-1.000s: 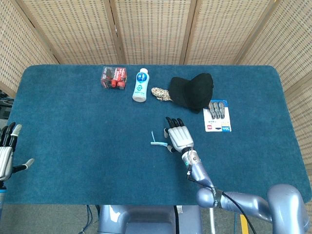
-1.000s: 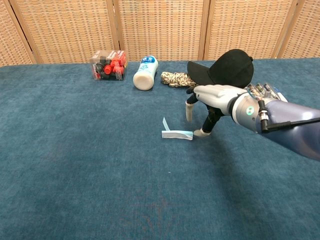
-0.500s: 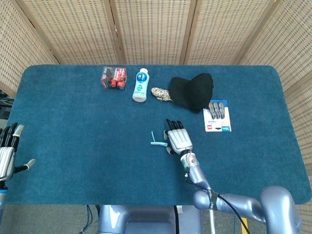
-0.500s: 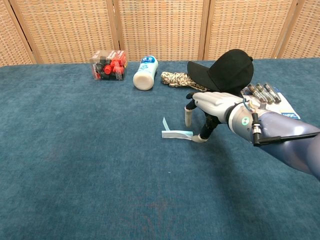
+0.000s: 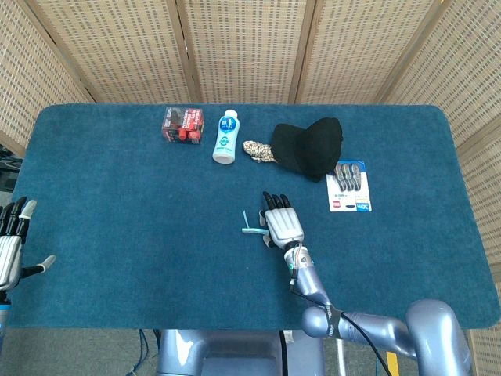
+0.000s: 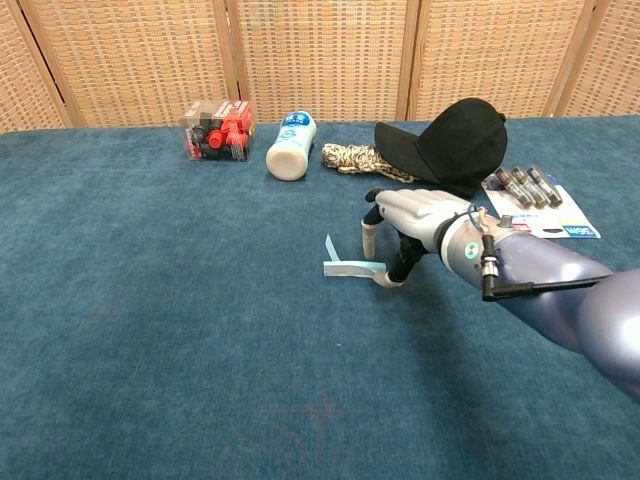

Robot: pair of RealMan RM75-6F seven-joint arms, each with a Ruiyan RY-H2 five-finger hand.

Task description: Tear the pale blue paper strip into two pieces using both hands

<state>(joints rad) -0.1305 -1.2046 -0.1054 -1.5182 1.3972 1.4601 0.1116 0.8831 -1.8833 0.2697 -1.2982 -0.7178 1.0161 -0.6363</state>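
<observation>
The right hand (image 6: 405, 220) is being brought leftward over the last second, so that its lowered thumb tip, which was standing just clear of the paper's right end, is now being set against that end of the pale blue paper strip (image 6: 352, 267). This is being read as the reach closing into a first pinch; the strip is not yet being held and is lying whole on the blue table cover (image 5: 117, 204), a little in front of the black cap (image 5: 311, 146), with its left end curling upward. In the chest view the right hand is being held palm down, fingers spread and angled toward the cloth, nothing being gripped between them; the forearm is being extended from the lower right. The left hand (image 5: 11, 239) is being kept unchanged at the far left edge of the table, fingers apart and pointing level toward the back of the table, well apart from the strip and holding nothing. Since both hands are being required for the tear, the left hand's approach is judged as still outstanding.
</observation>
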